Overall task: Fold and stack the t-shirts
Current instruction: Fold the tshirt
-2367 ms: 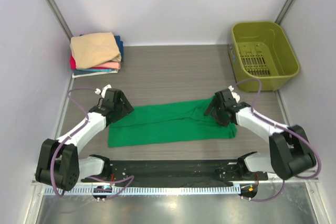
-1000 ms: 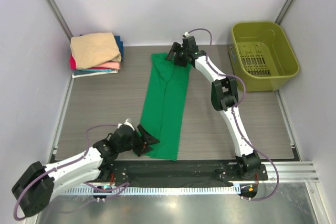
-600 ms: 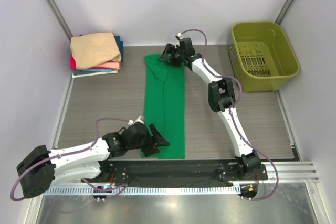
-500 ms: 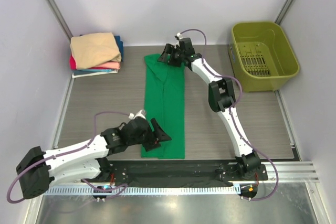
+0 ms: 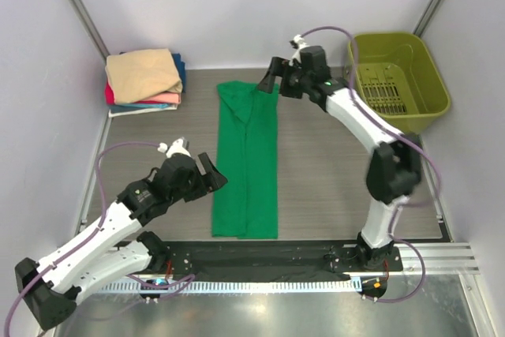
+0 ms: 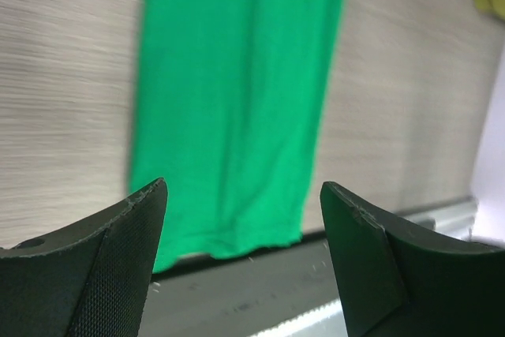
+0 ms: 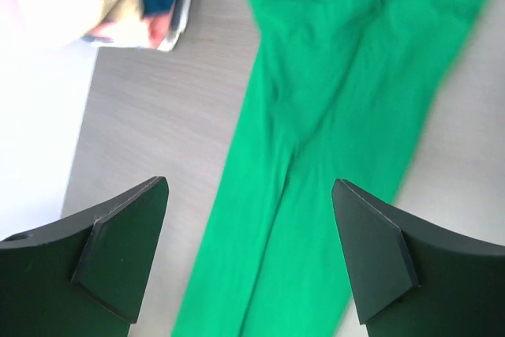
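Observation:
A bright green t-shirt (image 5: 247, 163) lies folded into a long narrow strip down the middle of the table, also seen in the left wrist view (image 6: 237, 92) and the right wrist view (image 7: 331, 155). A stack of folded t-shirts (image 5: 144, 79), tan on top with pink, red and blue beneath, sits at the far left corner. My left gripper (image 5: 211, 175) hovers just left of the strip's near half, open and empty. My right gripper (image 5: 271, 78) is raised over the strip's far end, open and empty.
An olive-green plastic bin (image 5: 397, 82) stands at the far right corner. Grey walls close in both sides. A black rail (image 5: 260, 254) runs along the near edge, just below the shirt's hem.
Both grippers let go of the green shirt and opened wider. The left arm drew back leftward and up off the near hem; the right arm lifted and swung right from the far end.

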{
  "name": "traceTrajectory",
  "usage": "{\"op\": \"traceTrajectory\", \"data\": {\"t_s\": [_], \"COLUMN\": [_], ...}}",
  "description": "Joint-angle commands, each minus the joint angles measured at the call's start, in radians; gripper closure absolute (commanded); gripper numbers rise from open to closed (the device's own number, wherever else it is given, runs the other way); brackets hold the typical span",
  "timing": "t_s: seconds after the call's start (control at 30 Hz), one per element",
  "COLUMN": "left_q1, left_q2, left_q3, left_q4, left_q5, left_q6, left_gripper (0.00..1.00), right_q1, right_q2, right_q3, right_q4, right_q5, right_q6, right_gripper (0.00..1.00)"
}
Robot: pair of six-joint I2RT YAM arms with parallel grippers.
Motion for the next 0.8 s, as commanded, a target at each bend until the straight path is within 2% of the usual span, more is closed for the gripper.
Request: {"op": "traceTrajectory", "data": {"t_s": [0.0, 0.07, 0.2, 0.3, 0.4, 0.43, 0.47, 0.57, 0.67, 0.77], "left_q1": [0.119, 0.177, 0.216, 0.216, 0.218, 0.218, 0.216, 0.218, 0.218, 0.218], "left_q2": [-0.032, -0.037, -0.046, -0.067, -0.081, -0.078, -0.072, -0.011, 0.028, 0.002], "left_q3": [-0.027, -0.057, -0.091, -0.091, -0.048, -0.022, 0.004, 0.125, 0.176, 0.145], "left_q4": [-0.066, -0.062, -0.068, -0.044, -0.075, -0.098, -0.114, -0.197, -0.234, -0.191], "left_q5": [0.044, 0.072, 0.067, 0.034, -0.075, -0.092, -0.112, -0.152, -0.204, -0.212], "left_q6": [0.133, 0.15, 0.193, 0.198, 0.216, 0.239, 0.261, 0.345, 0.455, 0.462], "left_gripper": [0.2, 0.21, 0.21, 0.22, 0.22, 0.21, 0.21, 0.21, 0.21, 0.2], "right_q1": [0.009, 0.018, 0.081, 0.147, 0.189, 0.189, 0.19, 0.19, 0.192, 0.192], "right_q2": [-0.255, -0.406, -0.645, -0.818, -0.967, -0.995, -1.009, -1.01, -0.966, -0.937], "right_q3": [-0.304, -0.506, -0.798, -1.021, -1.259, -1.312, -1.401, -1.522, -1.529, -1.529], "right_q4": [-0.025, -0.03, -0.013, 0.099, 0.338, 0.457, 0.507, 0.672, 0.722, 0.73], "right_q5": [0.069, 0.067, 0.147, 0.223, 0.26, 0.265, 0.267, 0.28, 0.287, 0.32], "right_q6": [0.037, 0.086, 0.148, 0.185, 0.202, 0.206, 0.209, 0.209, 0.217, 0.225], "right_gripper": [0.09, 0.09, 0.09, 0.09, 0.09, 0.09, 0.09, 0.09, 0.1, 0.1]}}
